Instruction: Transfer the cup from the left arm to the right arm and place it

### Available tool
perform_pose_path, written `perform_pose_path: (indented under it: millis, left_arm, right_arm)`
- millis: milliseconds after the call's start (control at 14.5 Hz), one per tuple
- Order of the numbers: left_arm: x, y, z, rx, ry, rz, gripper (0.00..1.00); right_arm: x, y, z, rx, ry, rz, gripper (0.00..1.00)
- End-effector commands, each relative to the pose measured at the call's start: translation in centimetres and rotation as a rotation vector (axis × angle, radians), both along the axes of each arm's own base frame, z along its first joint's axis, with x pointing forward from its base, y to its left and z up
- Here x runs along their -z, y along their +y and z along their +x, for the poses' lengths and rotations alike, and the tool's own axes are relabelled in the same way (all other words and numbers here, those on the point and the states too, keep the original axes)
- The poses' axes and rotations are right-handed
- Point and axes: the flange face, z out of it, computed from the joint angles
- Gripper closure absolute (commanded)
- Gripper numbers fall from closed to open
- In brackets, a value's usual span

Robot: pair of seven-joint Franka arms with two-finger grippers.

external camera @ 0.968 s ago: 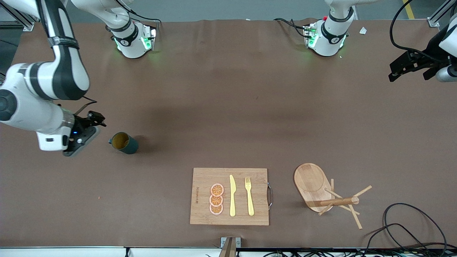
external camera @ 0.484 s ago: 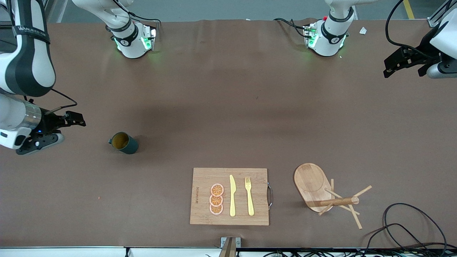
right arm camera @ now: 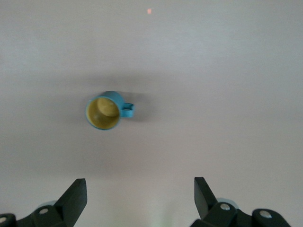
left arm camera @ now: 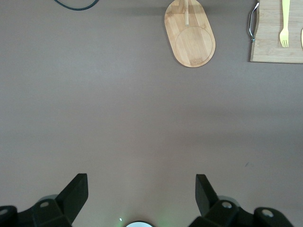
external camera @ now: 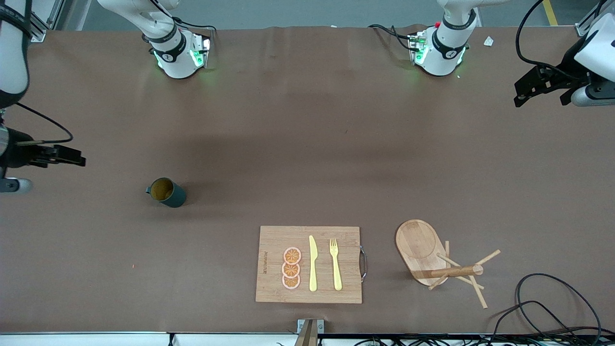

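The dark teal cup stands upright on the brown table toward the right arm's end, its yellowish-brown inside showing and its handle pointing to that end. It also shows in the right wrist view. My right gripper is open and empty, up in the air over the table's edge at the right arm's end, well apart from the cup; its fingers frame bare table in its own view. My left gripper is open and empty, raised over the left arm's end of the table.
A wooden cutting board with orange slices, a yellow knife and a yellow fork lies near the front camera. An oval wooden mug rack stands upright beside it, also seen in the left wrist view. Black cables lie at the corner.
My right gripper has drawn back from beside the cup toward the right arm's end of the table. The cup has not moved. My left gripper shifted slightly.
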Motion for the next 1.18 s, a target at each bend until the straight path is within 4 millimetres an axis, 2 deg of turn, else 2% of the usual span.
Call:
perform_pose_path:
  millis: [0,276,484,691,899,1106]
  left_arm:
    - [-0.5,-0.3,-0.9,-0.004,-0.025,0.015,0.0]
    - [-0.6,0.7,-0.4,0.003,-0.025,0.015,0.0]
    - [-0.9,0.7,0.0,-0.001,-0.031,0.02,0.0]
    - [-0.5,0.3,-0.1,0.005,-0.005,0.023,0.0]
    - [-0.3,0.2,-0.1,0.006,0.004,0.023,0.0]
    - [-0.2,0.1,-0.1,0.011,0.005,0.022,0.0]
  right_arm:
    - [-2.5,0.0,-0.1,0.002,-0.015,-0.062,0.0]
    - [-4.9,0.3,-0.6,0.002,-0.019,-0.055,0.0]
    - [-4.7,0.8,-0.8,0.013,0.001,-0.015,0.0]
    - [-4.3,0.6,-1.2,0.025,0.039,0.002,0.0]
    - [-5.0,0.9,-1.8,0.023,0.039,0.005,0.0]
    - [-5.4,1.4,-2.7,0.095,0.039,-0.003,0.0]
